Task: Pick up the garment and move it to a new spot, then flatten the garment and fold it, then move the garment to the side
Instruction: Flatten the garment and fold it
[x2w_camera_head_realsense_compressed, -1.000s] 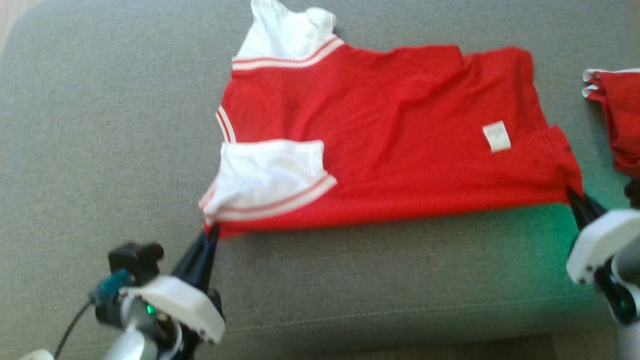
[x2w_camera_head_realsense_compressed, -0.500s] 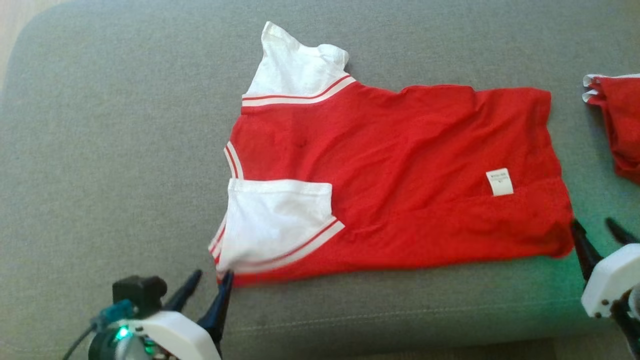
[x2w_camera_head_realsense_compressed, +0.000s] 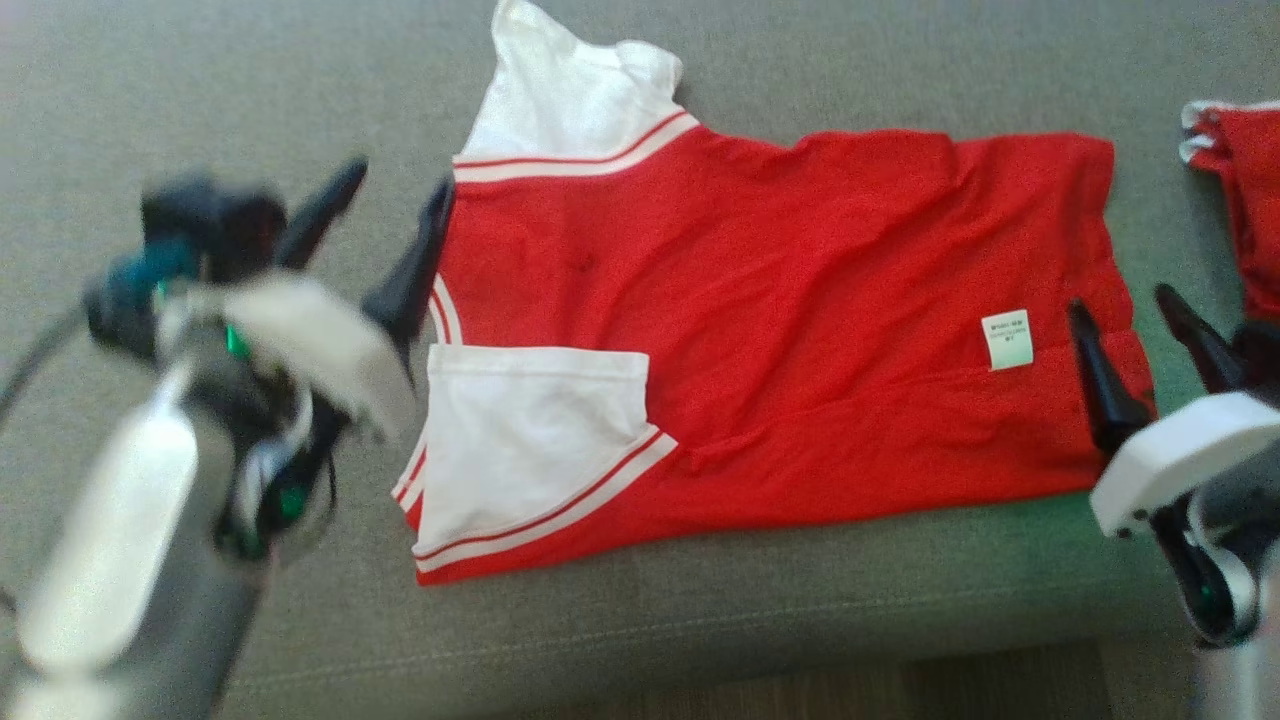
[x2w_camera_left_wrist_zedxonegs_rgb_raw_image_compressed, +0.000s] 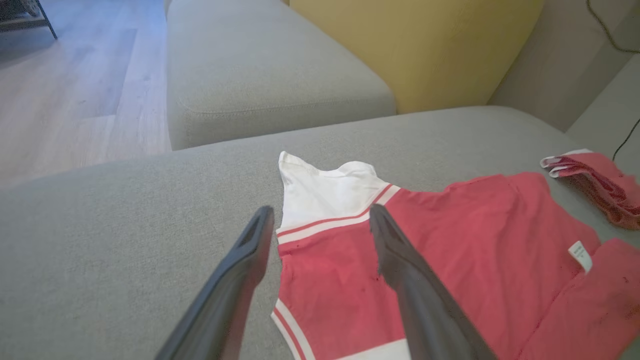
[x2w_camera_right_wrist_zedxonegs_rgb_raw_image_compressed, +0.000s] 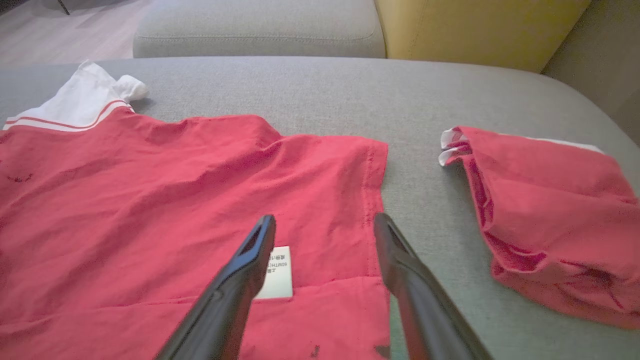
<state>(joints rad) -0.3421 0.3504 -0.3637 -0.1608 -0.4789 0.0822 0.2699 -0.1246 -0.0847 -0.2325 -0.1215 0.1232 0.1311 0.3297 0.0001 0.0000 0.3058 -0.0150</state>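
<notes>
Shirt (x2w_camera_head_realsense_compressed: 800, 280) lies part-folded; both claws gape empty, and each should pinch the edge just ahead, left claw (x2w_camera_head_realsense_compressed: 395, 182) the shoulder (x2w_camera_left_wrist_zedxonegs_rgb_raw_image_compressed: 300, 260), right claw (x2w_camera_head_realsense_compressed: 1120, 300) the hem (x2w_camera_right_wrist_zedxonegs_rgb_raw_image_compressed: 374, 190).

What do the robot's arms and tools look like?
Each tool has two long, dark, tapering fingers on a white housing. The left tool also carries a black block with a teal connector and a cable; its forearm is pale and silvery, with green lights. The right tool shows a green light too, lower on its dark wrist.
</notes>
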